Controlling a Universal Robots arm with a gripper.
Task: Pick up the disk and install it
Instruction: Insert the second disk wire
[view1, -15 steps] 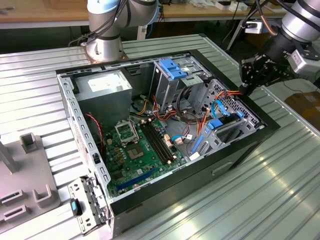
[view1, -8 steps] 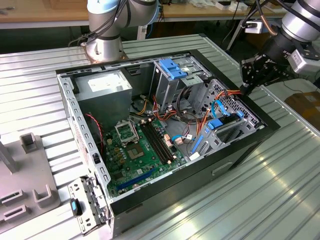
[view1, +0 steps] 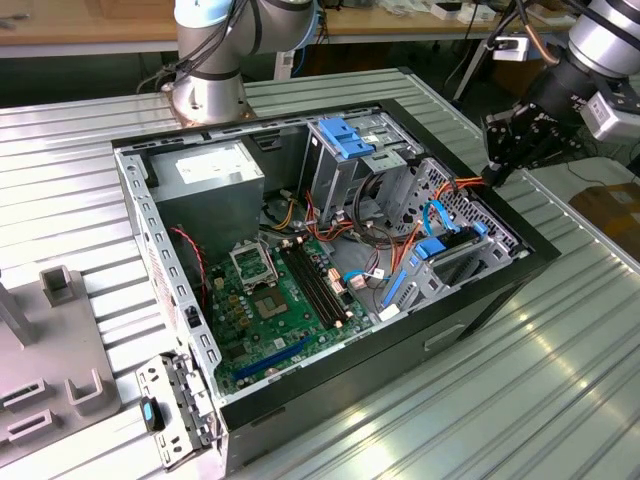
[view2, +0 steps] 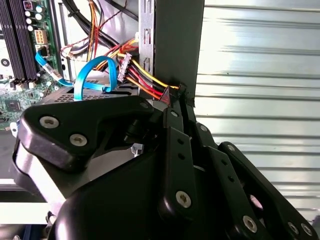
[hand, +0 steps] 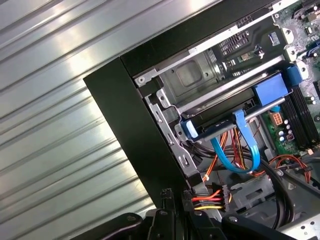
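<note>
The disk (view1: 452, 255) is a flat dark drive with bright blue rails. It lies in the drive bay along the edge of the open computer case (view1: 480, 300) on the exterior view's right. In the first wrist view the disk (hand: 235, 116) sits level in the metal bay, with a blue tab at each end. My gripper (view1: 493, 178) hovers at the case's rim, just beyond the far end of the disk. Its black fingers are shut on a bundle of red and yellow wires, beside the case wall, as both wrist views show the gripper (view2: 179, 97) (hand: 176, 197).
A thin blue data cable (hand: 240, 150) loops up beside the disk. A light-blue flap (view1: 345, 138) stands on the upper drive cage. The green motherboard (view1: 280, 310) fills the case floor and a grey power supply (view1: 205, 170) sits at the back. Ribbed metal table (view1: 560, 380) surrounds the case.
</note>
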